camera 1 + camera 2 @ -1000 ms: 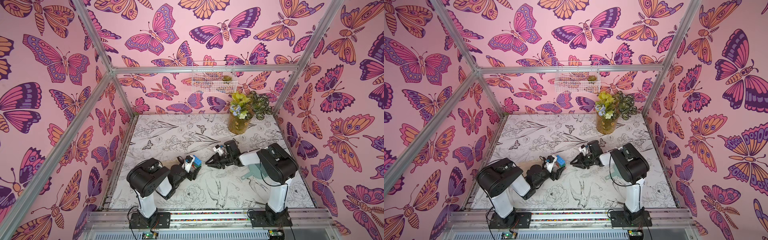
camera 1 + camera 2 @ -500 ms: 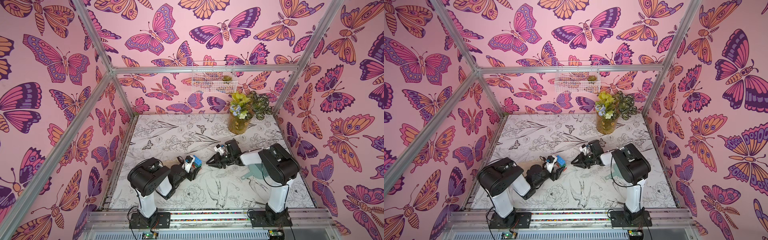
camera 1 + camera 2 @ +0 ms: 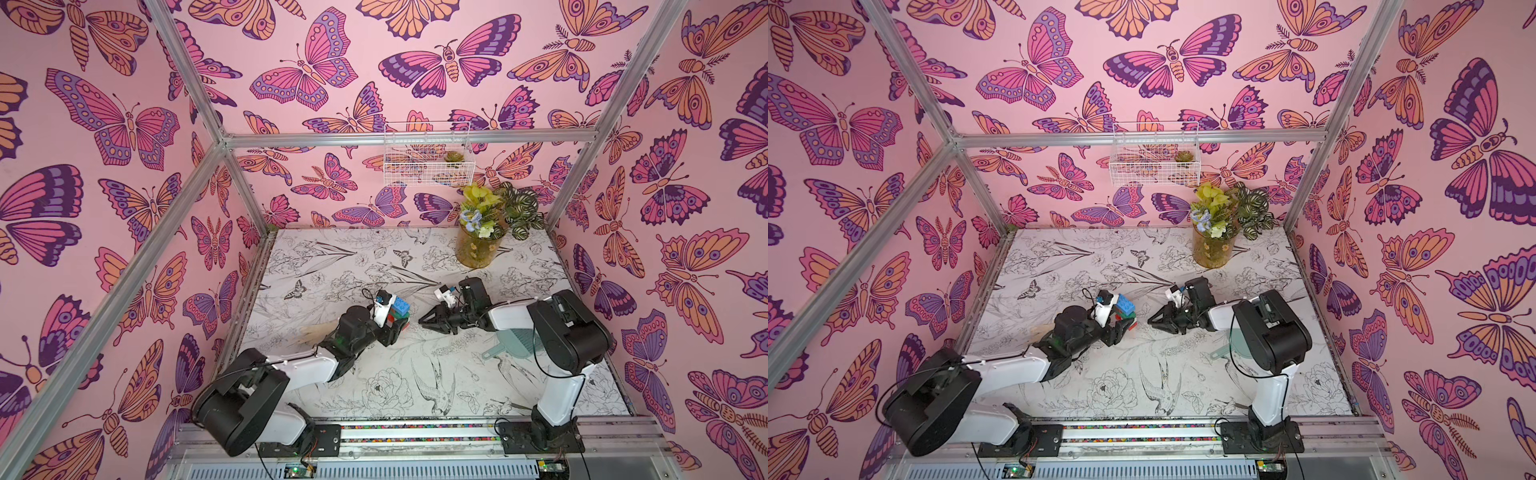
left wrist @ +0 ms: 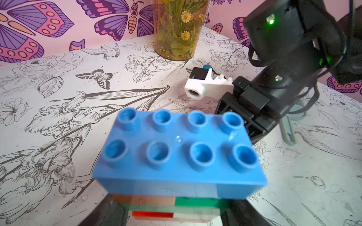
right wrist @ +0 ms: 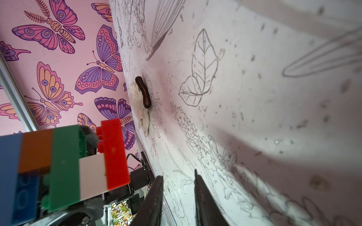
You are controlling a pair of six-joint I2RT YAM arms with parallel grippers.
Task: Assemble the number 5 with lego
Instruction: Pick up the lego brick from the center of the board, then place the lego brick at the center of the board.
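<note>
White floral-print table (image 3: 332, 257); left gripper (image 3: 397, 326), clamped on the number 5 (image 3: 401, 308) near mid-table, blue row uppermost; right gripper (image 3: 424, 322), jaws partly open, holding nothing, tip just beside the stacked bricks.

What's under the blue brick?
Directly under the blue brick: brown brick, then green, white and red rows. In the left wrist view the blue brick covers most of them; the stack's far side is hidden.
</note>
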